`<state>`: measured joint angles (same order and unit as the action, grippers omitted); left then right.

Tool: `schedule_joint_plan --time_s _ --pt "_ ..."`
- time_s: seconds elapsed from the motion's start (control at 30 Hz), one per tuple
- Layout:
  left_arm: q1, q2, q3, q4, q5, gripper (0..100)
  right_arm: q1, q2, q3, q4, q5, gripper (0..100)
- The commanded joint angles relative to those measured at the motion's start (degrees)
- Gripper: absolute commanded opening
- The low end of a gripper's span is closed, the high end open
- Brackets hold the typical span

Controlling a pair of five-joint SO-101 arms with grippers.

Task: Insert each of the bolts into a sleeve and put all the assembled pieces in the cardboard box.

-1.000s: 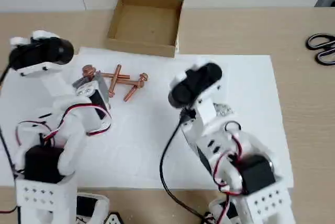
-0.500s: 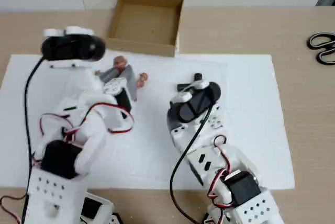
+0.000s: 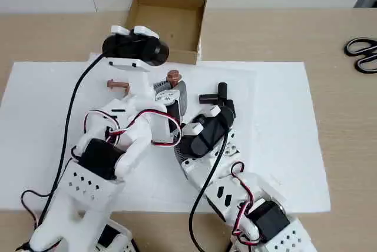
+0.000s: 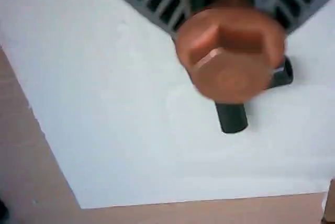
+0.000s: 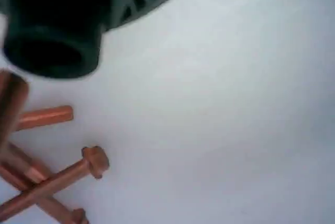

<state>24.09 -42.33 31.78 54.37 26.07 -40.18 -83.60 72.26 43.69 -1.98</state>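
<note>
My left gripper (image 3: 172,85) is shut on a copper bolt (image 3: 173,77) and holds it above the white sheet; its hex head (image 4: 230,54) faces the left wrist camera between the grey jaws. Just to the right, my right gripper (image 3: 215,100) is shut on a black sleeve (image 3: 211,97), whose open end (image 5: 51,51) shows in the right wrist view. Other black sleeves lie a short way behind the bolt head, apart from it. Loose copper bolts (image 5: 57,179) lie crossed on the sheet, and one bolt (image 3: 118,85) is beside the left arm. The cardboard box (image 3: 167,24) stands at the back.
A white sheet (image 3: 283,116) covers the middle of the wooden table (image 3: 294,34). Black scissors (image 3: 361,53) lie at the far right edge. The left arm's cable and body hide part of the bolt pile.
The left arm has swung right from the bolt pile, carrying one bolt towards the centre. The right arm has drawn back and to the left with the sleeve, closing the gap to the bolt.
</note>
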Motion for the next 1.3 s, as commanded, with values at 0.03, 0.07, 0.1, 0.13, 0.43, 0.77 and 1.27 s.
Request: schedule_joint_plan --time_s 0.03,0.07,0.1,0.13,0.43,0.77,1.27 --pt "0.4 0.0 -0.5 -0.9 0.4 1 -0.3 -1.1 -0.4 -1.3 -0.5 0.4" --pt "0.4 0.0 -0.7 -0.1 0.4 1 -0.2 -1.1 -0.4 -1.3 -0.5 0.4" --pt "0.4 0.0 -0.7 0.4 0.4 1 -0.2 -1.1 -0.4 -1.3 -0.5 0.4" --pt "0.4 0.0 -0.7 0.9 0.4 1 -0.2 -1.1 -0.4 -1.3 -0.5 0.4" --pt "0.0 -0.1 -4.9 3.2 2.3 1 -0.2 -1.1 -0.4 -1.3 -0.5 0.4" --pt "-0.1 -0.1 -8.0 4.6 2.3 1 -0.1 -1.1 -0.4 -1.3 -0.5 0.4" --pt "0.3 -6.2 -3.2 6.4 2.3 1 -0.1 -1.1 -0.2 -1.3 -0.5 0.4"
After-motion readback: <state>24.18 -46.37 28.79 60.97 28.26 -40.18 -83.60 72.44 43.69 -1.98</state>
